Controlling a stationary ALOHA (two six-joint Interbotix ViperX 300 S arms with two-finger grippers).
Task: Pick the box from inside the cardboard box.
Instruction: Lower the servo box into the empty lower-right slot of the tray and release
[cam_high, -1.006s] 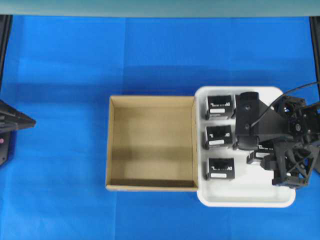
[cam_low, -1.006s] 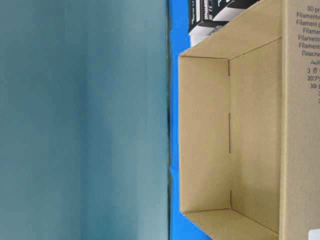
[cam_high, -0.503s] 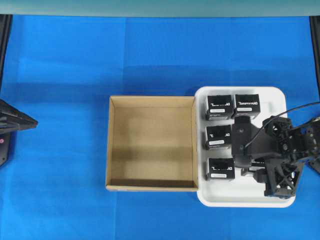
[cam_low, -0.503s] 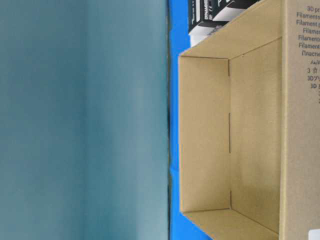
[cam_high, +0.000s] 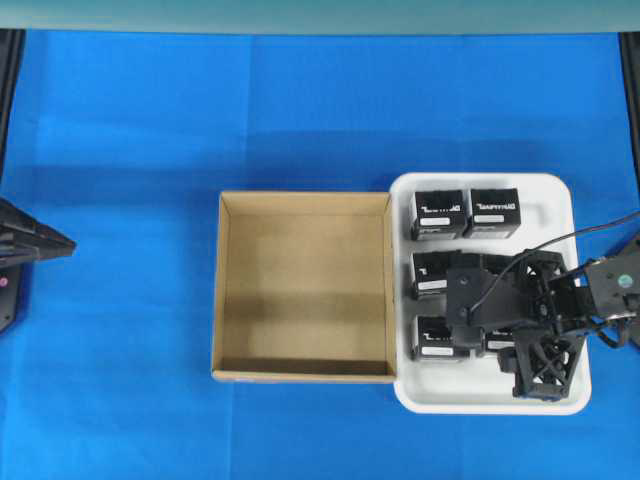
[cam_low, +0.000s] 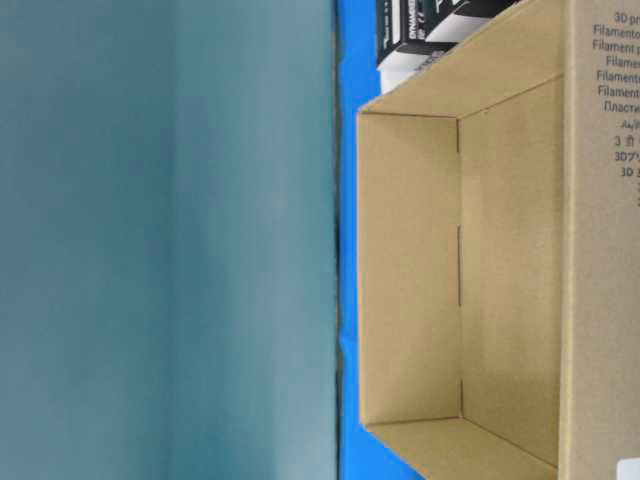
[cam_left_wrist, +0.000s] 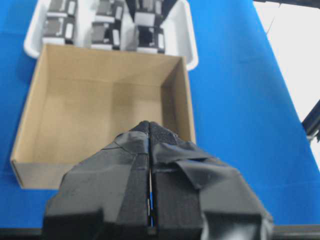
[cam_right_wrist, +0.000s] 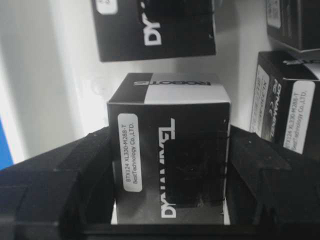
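Observation:
The cardboard box (cam_high: 215, 290) lies in the middle of the blue table, and its brown floor (cam_left_wrist: 100, 110) is bare. No box shows inside it. To its right, a white tray (cam_high: 480, 398) holds several black boxes (cam_high: 437, 213). My right gripper (cam_high: 505, 345) is low over the tray's front half, shut on one black box (cam_right_wrist: 170, 145) with white lettering and a white label. Its fingers (cam_right_wrist: 95, 165) press both sides of that box. My left gripper (cam_left_wrist: 150, 127) is shut and empty, well to the left of the cardboard box, aimed at it.
The black boxes (cam_right_wrist: 155, 30) stand close around the held one, with another (cam_right_wrist: 287, 105) just beside it. The tray's rim (cam_left_wrist: 187, 35) touches the cardboard box's right wall. Blue cloth lies around both. The left arm (cam_high: 25, 245) stays at the left edge.
My right arm has moved toward the tray's front and slightly left with the black box, uncovering the box at the tray's back right. The left arm has not moved.

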